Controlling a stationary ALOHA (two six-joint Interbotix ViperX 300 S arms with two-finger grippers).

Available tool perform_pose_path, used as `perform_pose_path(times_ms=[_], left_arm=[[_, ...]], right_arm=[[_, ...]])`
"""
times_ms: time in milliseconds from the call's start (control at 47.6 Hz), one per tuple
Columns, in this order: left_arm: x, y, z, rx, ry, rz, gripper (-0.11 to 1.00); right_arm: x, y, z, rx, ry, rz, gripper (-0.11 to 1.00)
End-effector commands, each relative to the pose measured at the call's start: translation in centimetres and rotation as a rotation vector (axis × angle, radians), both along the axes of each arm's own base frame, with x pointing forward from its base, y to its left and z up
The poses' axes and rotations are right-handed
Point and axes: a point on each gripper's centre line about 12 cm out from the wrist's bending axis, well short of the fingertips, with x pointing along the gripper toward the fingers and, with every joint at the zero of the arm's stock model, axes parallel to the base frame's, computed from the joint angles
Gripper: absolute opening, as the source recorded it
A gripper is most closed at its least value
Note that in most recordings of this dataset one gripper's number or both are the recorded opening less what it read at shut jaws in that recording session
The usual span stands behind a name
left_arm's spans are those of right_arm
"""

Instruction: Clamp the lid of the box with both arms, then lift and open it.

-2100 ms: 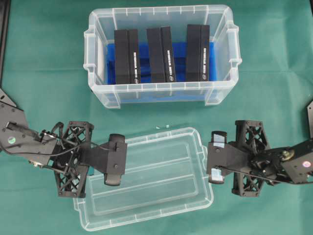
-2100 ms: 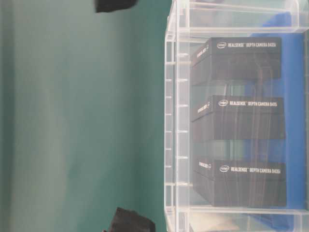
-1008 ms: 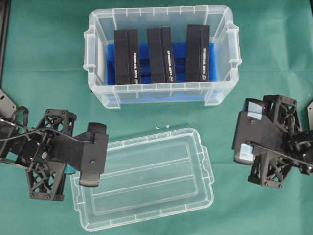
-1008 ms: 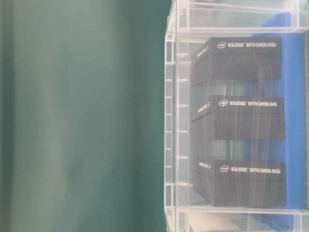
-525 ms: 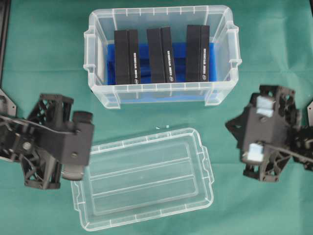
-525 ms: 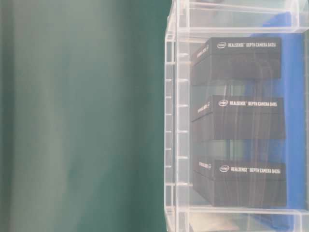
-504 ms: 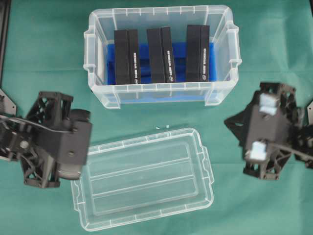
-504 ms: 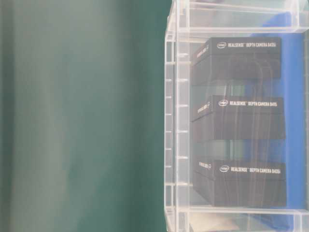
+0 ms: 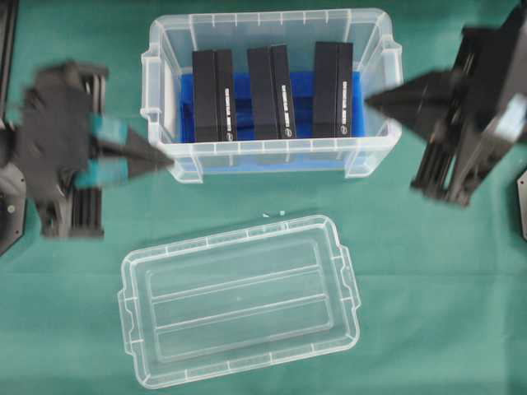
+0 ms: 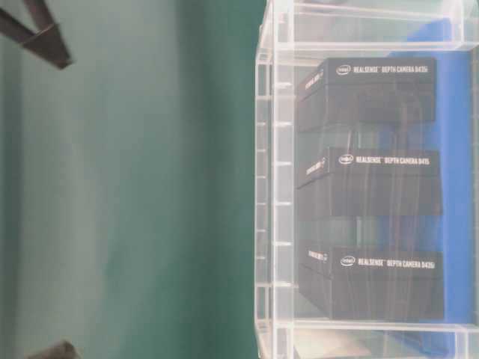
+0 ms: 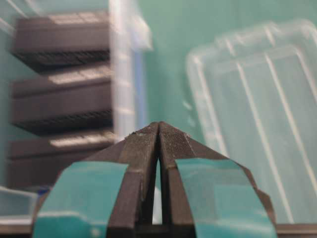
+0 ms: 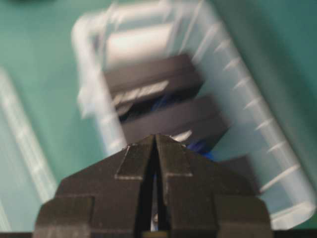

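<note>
The clear lid [image 9: 239,300] lies flat on the green cloth in front of the box, with nothing touching it. The deep clear box [image 9: 272,150] stands open at the back with three black blocks [image 9: 272,81] upright on its blue floor. My left gripper [image 9: 169,162], with teal tape, is shut and empty, its tip by the box's left front corner. My right gripper [image 9: 370,100] is shut and empty, its tip at the box's right end rim. The left wrist view shows shut tips [image 11: 159,126], the box [image 11: 121,74] and the lid [image 11: 257,99]. The right wrist view shows shut tips [image 12: 155,137] above the box [image 12: 233,74].
Green cloth [image 9: 395,247] covers the table. A small white scrap [image 9: 274,214] lies between box and lid. In the table-level view the box wall [image 10: 266,187] fills the right side, and black arm parts [image 10: 41,34] show at the top left and bottom left corners.
Both arms have swung away from the lid's ends toward the back and now point at the box's two ends. The lid has stayed flat on the cloth.
</note>
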Motion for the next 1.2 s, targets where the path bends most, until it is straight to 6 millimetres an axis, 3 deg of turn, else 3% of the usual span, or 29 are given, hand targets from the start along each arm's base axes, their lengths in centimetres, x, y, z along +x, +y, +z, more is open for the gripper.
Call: perform_pose_path(times_ms=[0, 189, 462, 777, 1176], left_arm=[[-0.5, 1.5, 1.6, 0.008, -0.095, 0.029, 0.01], [-2.2, 4.3, 3.3, 0.055, -0.237, 0.089, 0.01], [-4.4, 8.0, 3.8, 0.095, -0.372, 0.209, 0.01], [-6.0, 10.3, 1.4, 0.115, -0.429, 0.291, 0.01], [-6.7, 11.7, -2.3, 0.073, -0.427, 0.350, 0.01]], right_arm=[[-0.9, -1.6, 1.6, -0.020, -0.078, -0.023, 0.00], [-2.7, -4.5, 2.5, -0.066, -0.143, -0.093, 0.00], [-4.7, -8.0, 1.2, -0.119, -0.178, -0.165, 0.00], [-7.2, -10.3, -1.2, -0.145, -0.198, -0.214, 0.00], [-8.2, -11.2, -3.7, -0.144, -0.208, -0.205, 0.00]])
